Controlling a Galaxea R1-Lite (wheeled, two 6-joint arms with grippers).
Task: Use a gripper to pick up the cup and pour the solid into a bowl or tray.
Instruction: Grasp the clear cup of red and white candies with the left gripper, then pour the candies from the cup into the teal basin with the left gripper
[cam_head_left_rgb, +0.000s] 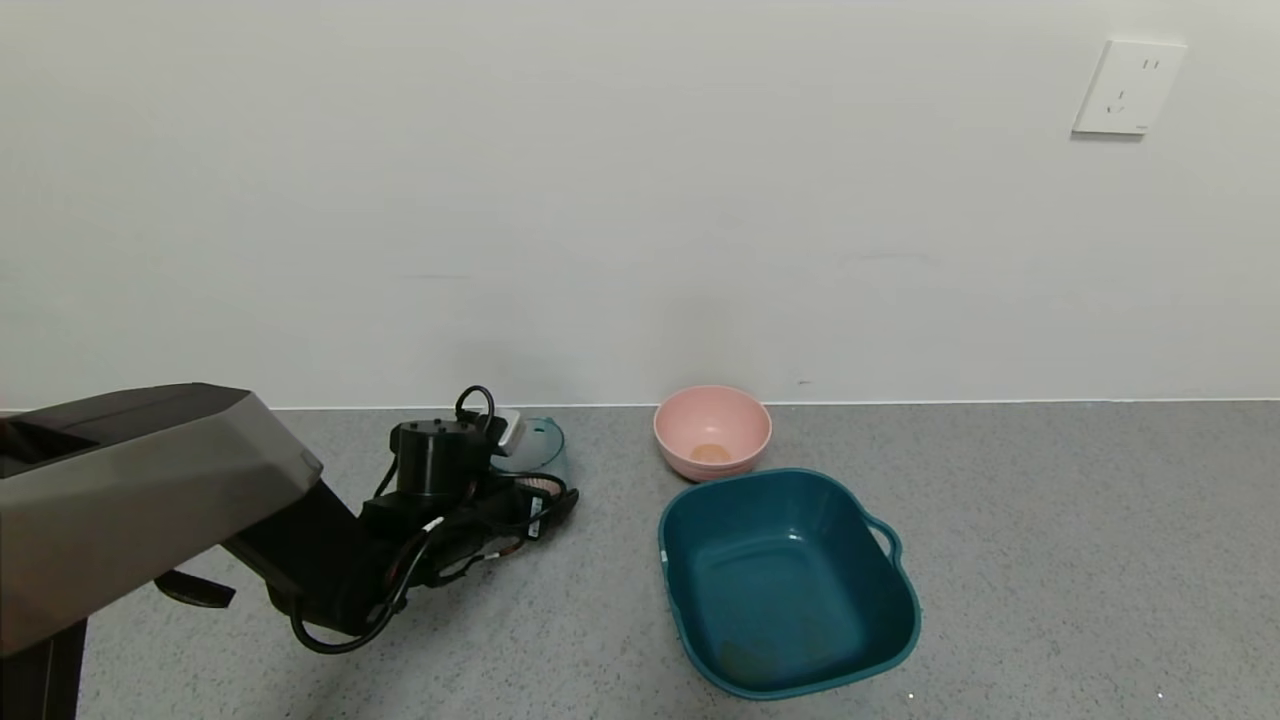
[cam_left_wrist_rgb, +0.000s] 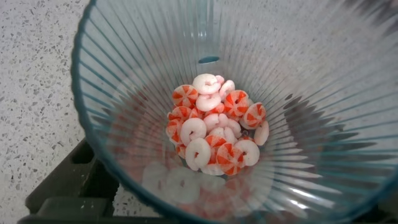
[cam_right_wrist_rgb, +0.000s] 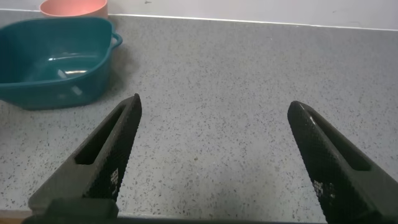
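Left pincer (cam_head_left_rgb: 535, 490) low over the grey speckled counter (cam_head_left_rgb: 1050, 560), at the cup (cam_head_left_rgb: 535, 450), near the back wall. Cup stands on the counter, left of the pink bowl (cam_head_left_rgb: 712, 430) and the teal tub (cam_head_left_rgb: 790, 580), well apart from both. Arm body and cables cover most of the cup in the head view; only its upper rim and tab show.

Left wrist view looks straight down into the cup (cam_left_wrist_rgb: 205, 93): ribbed clear wall, a heap of red-and-white striped candies (cam_left_wrist_rgb: 214, 134) on its bottom. A dark finger (cam_left_wrist_rgb: 68, 186) sits just outside the cup wall at one side. Cannot tell whether the left pincer is pressing the cup or merely around it.

Right pincer (cam_right_wrist_rgb: 214, 162) spread wide, fingers (cam_right_wrist_rgb: 109, 155) well apart, nothing between them, well up over bare counter. Tub (cam_right_wrist_rgb: 56, 62) and pink bowl (cam_right_wrist_rgb: 73, 7) sit far off from it.

Tub holds no candies; sits just in front of the pink bowl.
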